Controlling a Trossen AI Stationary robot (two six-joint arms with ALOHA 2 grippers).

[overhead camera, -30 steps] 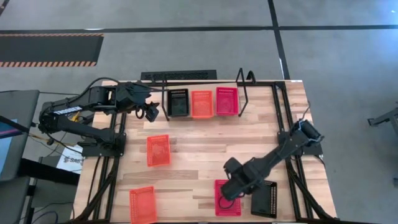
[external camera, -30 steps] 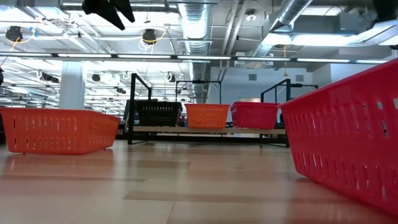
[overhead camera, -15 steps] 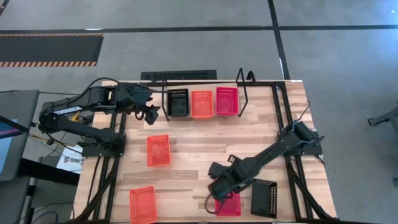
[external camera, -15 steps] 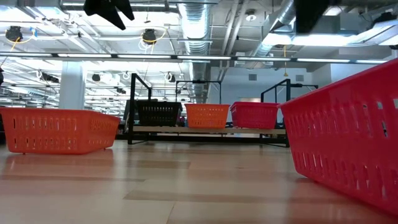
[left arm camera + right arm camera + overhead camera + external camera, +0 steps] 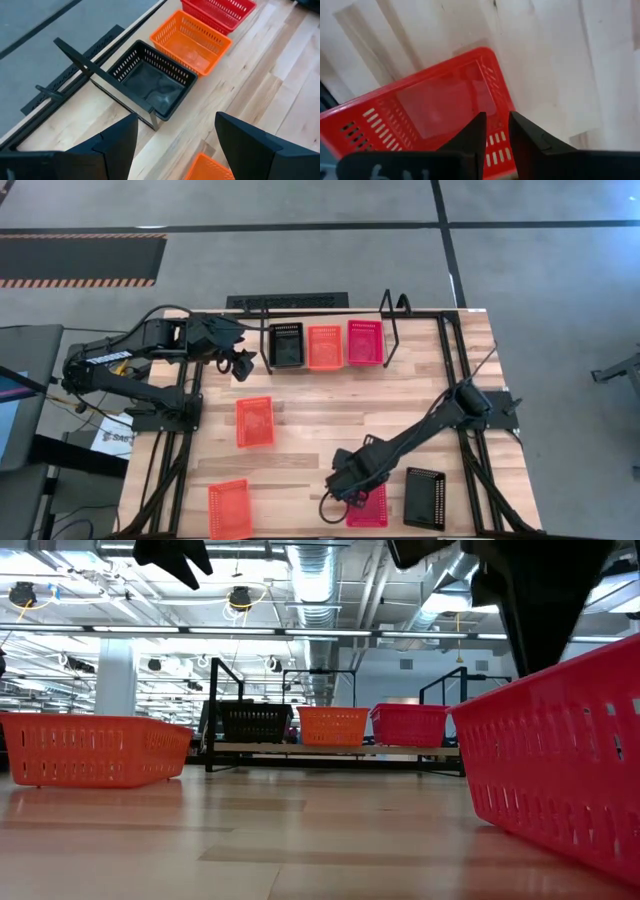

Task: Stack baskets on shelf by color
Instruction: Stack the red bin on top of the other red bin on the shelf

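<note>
right gripper (image 5: 496,131) shifted — over red basket (image 5: 427,112)

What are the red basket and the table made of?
The red basket looks like shiny molded plastic: thin walls with neat rows of slots. The table looks like pale wood: planks with grain lines and a smooth, slightly glossy finish.
</note>
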